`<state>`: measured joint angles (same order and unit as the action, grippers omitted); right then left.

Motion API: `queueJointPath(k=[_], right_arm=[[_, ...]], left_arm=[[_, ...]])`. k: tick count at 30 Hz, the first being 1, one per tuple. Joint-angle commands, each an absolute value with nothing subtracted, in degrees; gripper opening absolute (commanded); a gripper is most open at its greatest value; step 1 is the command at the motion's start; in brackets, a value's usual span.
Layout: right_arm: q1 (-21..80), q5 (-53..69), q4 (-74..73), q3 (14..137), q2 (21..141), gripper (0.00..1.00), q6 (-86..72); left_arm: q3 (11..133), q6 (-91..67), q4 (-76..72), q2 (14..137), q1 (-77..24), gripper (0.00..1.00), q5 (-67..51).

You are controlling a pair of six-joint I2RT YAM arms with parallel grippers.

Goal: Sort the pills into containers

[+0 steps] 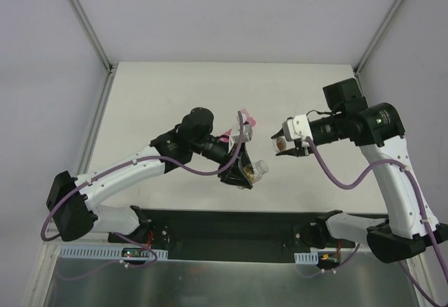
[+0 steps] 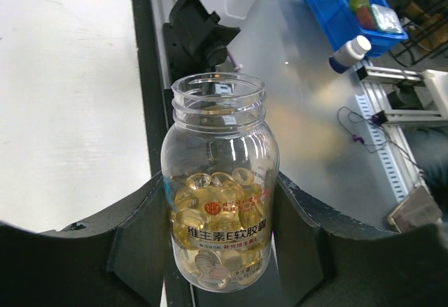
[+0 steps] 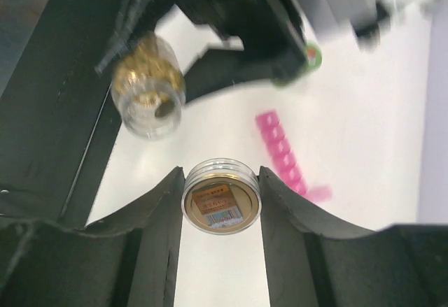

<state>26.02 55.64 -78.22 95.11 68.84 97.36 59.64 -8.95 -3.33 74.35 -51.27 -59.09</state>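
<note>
My left gripper (image 1: 241, 169) is shut on a small clear bottle (image 1: 257, 170), which also shows in the left wrist view (image 2: 218, 181). The bottle has no cap and its mouth points away from the wrist. Yellow-amber pills (image 2: 213, 198) fill its lower half. My right gripper (image 1: 285, 145) is shut on the bottle's clear, gold-lined cap (image 3: 221, 196), held above the table to the right of the bottle. The pink pill organizer (image 3: 280, 150) lies on the table. In the top view it (image 1: 246, 120) is mostly hidden behind the left gripper. The bottle also shows in the right wrist view (image 3: 148, 94).
A black strip (image 1: 224, 230) runs along the table's near edge by the arm bases. Off the table, the left wrist view shows a blue bin (image 2: 329, 13) and a white-capped bottle (image 2: 348, 52). Metal frame posts (image 1: 84, 20) stand at the back corners.
</note>
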Motion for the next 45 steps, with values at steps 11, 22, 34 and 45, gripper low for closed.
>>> queueJointPath(k=[11, 22, 34, 45], right_arm=[[11.08, 23.39, -51.78, 73.92, 77.25, 0.32, 55.92], [3.61, 25.38, -47.9, 79.0, 96.84, 0.34, 46.51], [0.18, 27.26, -45.18, 82.53, 106.0, 0.35, 39.11], [-2.55, 22.59, -46.32, 89.56, 113.46, 0.36, 35.86]], left_arm=[[50.36, 2.37, -3.07, 61.7, -50.71, 0.0, -39.38], [48.69, 2.72, -4.04, 59.59, -50.71, 0.0, -38.67], [46.58, 2.2, -4.92, 57.39, -50.71, 0.0, -38.23], [45.71, 1.14, -6.41, 56.6, -50.71, 0.0, -37.97]])
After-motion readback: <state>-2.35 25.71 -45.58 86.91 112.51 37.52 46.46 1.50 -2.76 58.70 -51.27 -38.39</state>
